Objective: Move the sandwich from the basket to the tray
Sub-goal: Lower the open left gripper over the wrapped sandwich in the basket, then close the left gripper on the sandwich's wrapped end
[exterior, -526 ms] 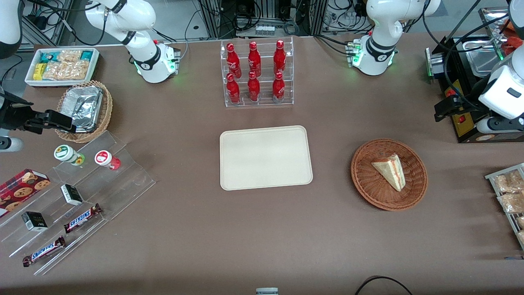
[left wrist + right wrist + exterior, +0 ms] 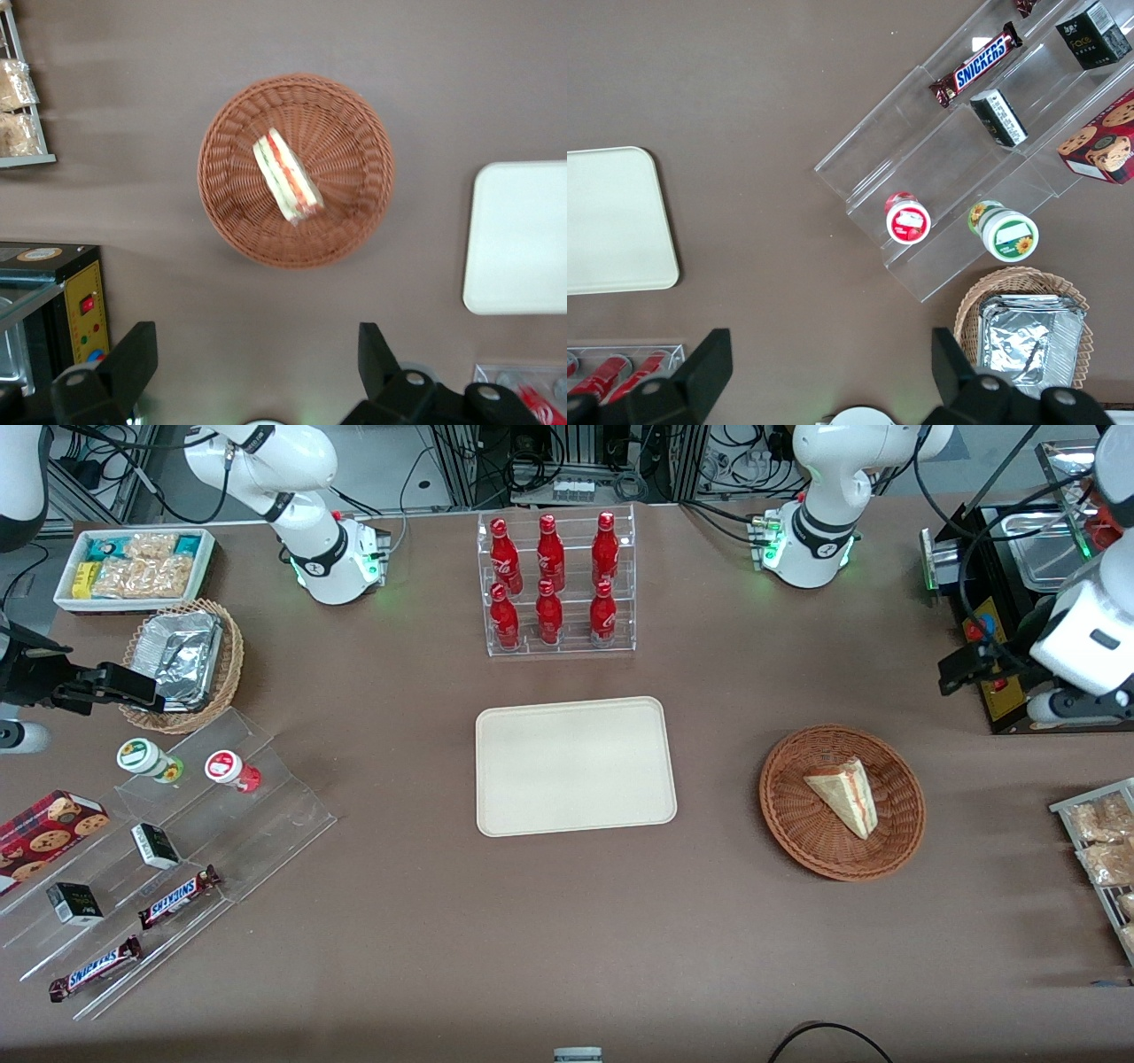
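My hand [image 2: 252,367] hangs high over the bare brown table [image 2: 425,80], fingers [image 2: 133,354] spread wide and holding nothing. Nearest, just ahead of me and below, the sandwich [image 2: 285,175] lies in the middle of the wicker basket [image 2: 354,133], its long axis slanted across the line between my fingertips, so I judge a wrist turn is needed before descending. Farther off toward the parked arm lies the empty tray [image 2: 518,239], well apart from the basket, with open table between them.
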